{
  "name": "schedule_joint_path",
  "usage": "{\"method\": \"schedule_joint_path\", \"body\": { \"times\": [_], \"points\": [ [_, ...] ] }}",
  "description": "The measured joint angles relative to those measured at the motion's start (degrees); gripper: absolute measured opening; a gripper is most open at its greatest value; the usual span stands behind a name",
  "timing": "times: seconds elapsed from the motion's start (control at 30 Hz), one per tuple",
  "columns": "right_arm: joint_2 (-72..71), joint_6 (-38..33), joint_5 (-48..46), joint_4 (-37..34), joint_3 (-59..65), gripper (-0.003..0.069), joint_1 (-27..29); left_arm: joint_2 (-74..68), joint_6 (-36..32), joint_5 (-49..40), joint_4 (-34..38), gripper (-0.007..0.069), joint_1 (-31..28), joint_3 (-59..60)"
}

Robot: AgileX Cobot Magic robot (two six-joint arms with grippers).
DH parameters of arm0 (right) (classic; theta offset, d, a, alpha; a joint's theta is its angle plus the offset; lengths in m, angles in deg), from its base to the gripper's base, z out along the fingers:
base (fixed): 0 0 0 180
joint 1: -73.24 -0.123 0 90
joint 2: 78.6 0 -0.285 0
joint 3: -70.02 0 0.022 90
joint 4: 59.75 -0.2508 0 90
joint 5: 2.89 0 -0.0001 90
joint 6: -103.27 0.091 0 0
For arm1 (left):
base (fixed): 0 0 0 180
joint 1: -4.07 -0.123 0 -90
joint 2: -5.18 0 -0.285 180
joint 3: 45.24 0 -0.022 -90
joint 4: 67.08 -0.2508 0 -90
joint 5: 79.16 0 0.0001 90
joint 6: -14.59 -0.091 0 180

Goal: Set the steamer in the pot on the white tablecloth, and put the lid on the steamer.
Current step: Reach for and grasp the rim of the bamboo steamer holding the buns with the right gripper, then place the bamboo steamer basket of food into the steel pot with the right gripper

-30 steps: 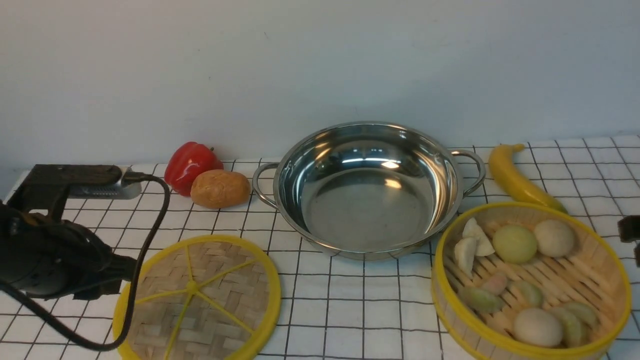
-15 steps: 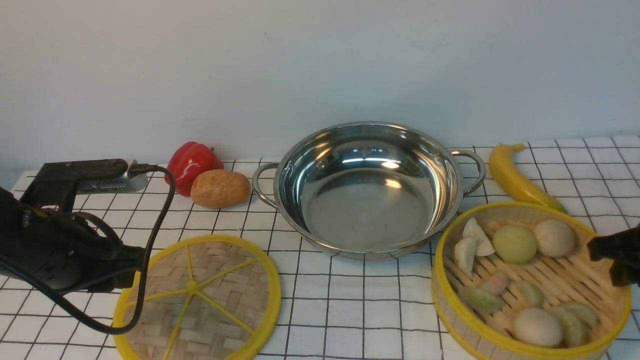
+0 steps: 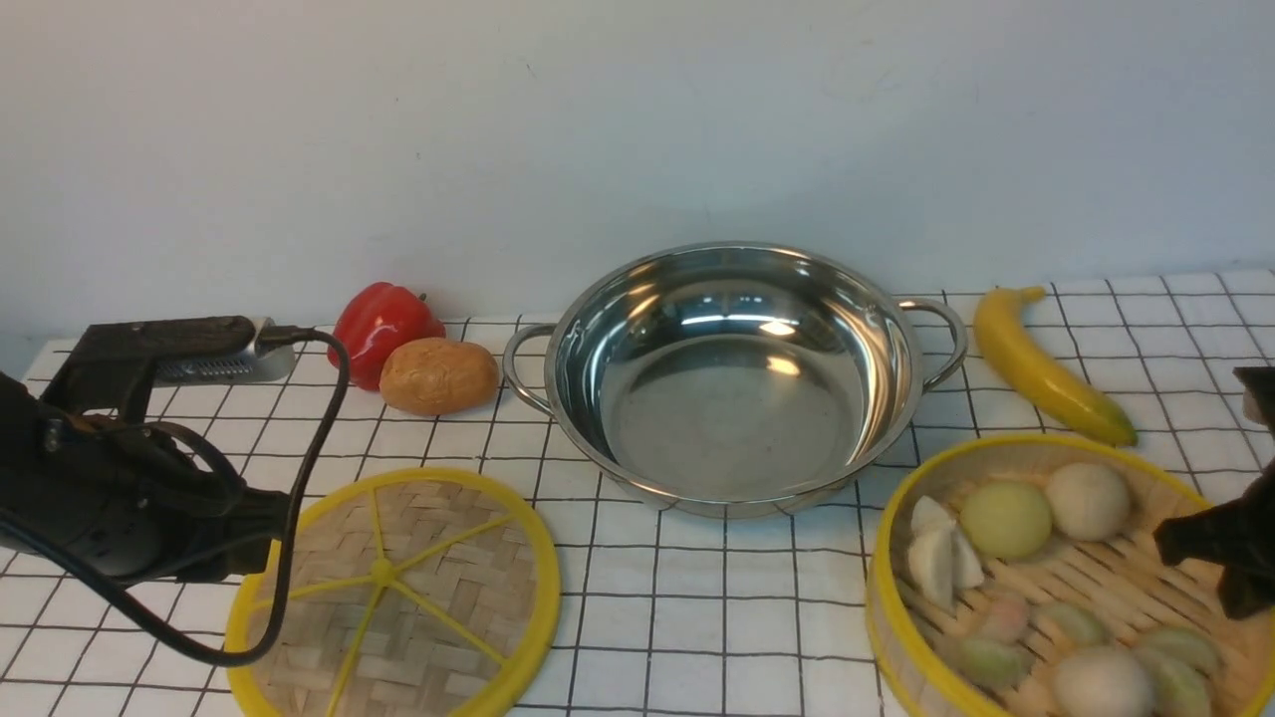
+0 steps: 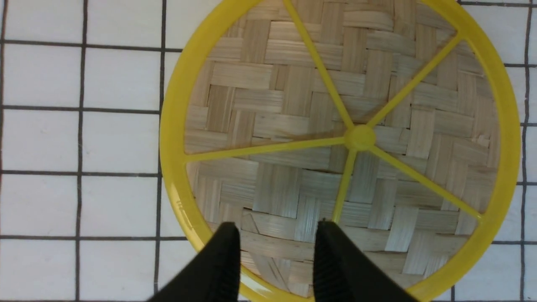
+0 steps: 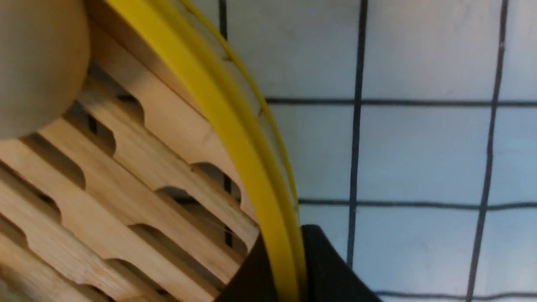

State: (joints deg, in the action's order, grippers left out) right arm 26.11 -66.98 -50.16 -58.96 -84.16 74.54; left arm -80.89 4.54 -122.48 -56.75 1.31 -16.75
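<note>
The steamer [image 3: 879,588], a bamboo basket with yellow rims, stands at the near right of the white tablecloth [image 3: 697,617] and holds buns and dumplings. My right gripper [image 3: 1210,548] is shut on its right wall. In the right wrist view the jaws pinch the steamer's yellow rim [image 5: 235,126] from both sides, at the right gripper [image 5: 289,247]. The empty steel pot [image 3: 737,398] sits in the middle at the back. The flat woven lid [image 3: 398,597] lies at the near left. My left gripper [image 4: 277,235] hovers open over the lid [image 4: 344,138], near its rim.
A red bell pepper [image 3: 382,321] and a potato [image 3: 438,375] lie left of the pot. A yellow banana-shaped fruit [image 3: 1041,373] lies behind the steamer. The left arm's black cable [image 3: 309,478] loops over the lid's left edge.
My right gripper came in from the right edge and closed on the steamer's wall. The steamer has shifted nearer to me, uncovering the yellow fruit's tip. The left arm moved slightly, then held still.
</note>
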Motion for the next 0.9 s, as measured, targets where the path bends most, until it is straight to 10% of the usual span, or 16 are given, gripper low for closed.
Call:
{"method": "schedule_joint_path", "body": {
  "times": [0.53,0.9],
  "points": [
    [-13.64,-4.35,-16.47,-5.66,-3.94,0.0055,-0.93,0.00,-0.12,0.05,0.00,0.0243,0.00,0.00],
    [7.77,1.34,-22.53,-4.77,-40.70,0.0055,-18.15,0.00,-0.23,0.05,0.00,0.0243,0.00,0.00]
  ]
}}
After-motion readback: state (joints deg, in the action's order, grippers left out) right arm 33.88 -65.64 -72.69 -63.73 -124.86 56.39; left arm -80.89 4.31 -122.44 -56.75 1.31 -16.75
